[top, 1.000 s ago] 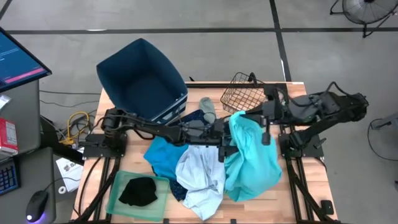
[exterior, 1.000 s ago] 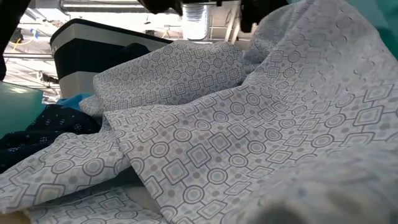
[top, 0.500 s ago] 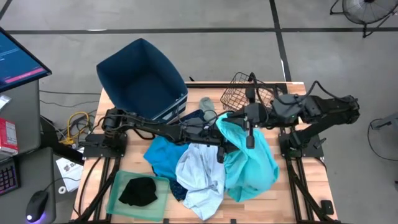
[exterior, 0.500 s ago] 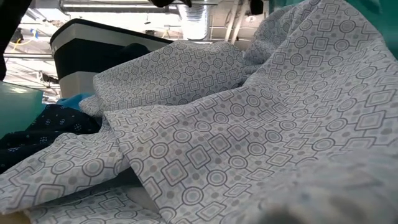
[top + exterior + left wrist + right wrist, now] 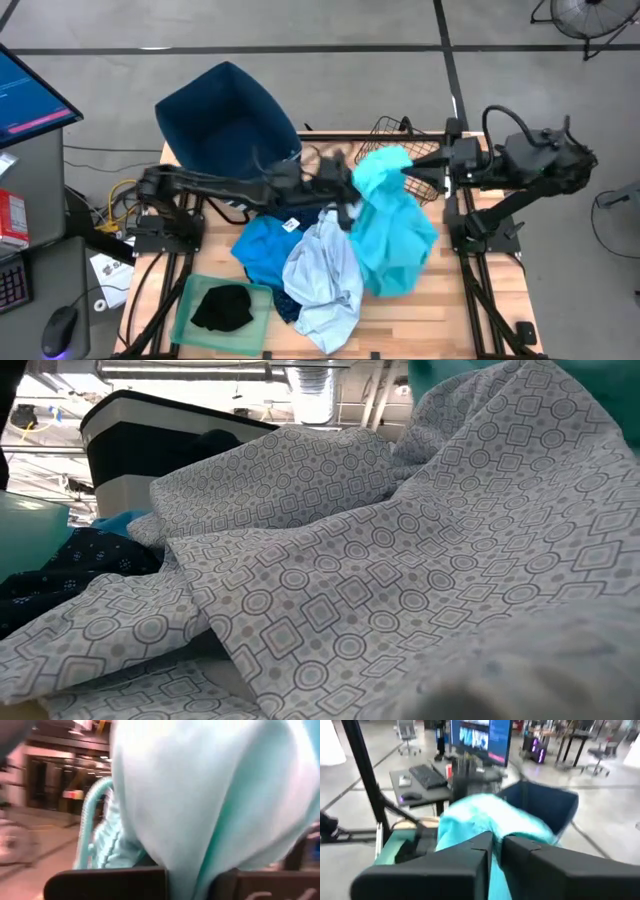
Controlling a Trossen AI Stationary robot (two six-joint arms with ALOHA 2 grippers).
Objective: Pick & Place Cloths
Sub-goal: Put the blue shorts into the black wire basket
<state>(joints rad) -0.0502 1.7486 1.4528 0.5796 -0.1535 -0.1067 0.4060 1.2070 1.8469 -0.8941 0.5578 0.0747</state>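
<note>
While I'm hanging onto the turquoise cloth point(image 5: 393, 220) with both arms, it's dangling over the middle-right of the table point(image 5: 480, 300), draping down onto the pile. My left gripper point(image 5: 197, 880) is pinching a fold of it between its fingers, reaching in from the left just in front of the dark blue bin point(image 5: 225, 125). My right gripper point(image 5: 496, 851) is coming in from the right, next to the wire basket point(image 5: 400, 145), and its fingers are nearly together with the turquoise fabric right at the tips. The pale blue patterned cloth point(image 5: 325, 275) is lying on the near side of the pile, beside the bright blue cloth point(image 5: 262, 250). The black cloth point(image 5: 222, 307) is sitting in the green tray point(image 5: 190, 295), near left.
</note>
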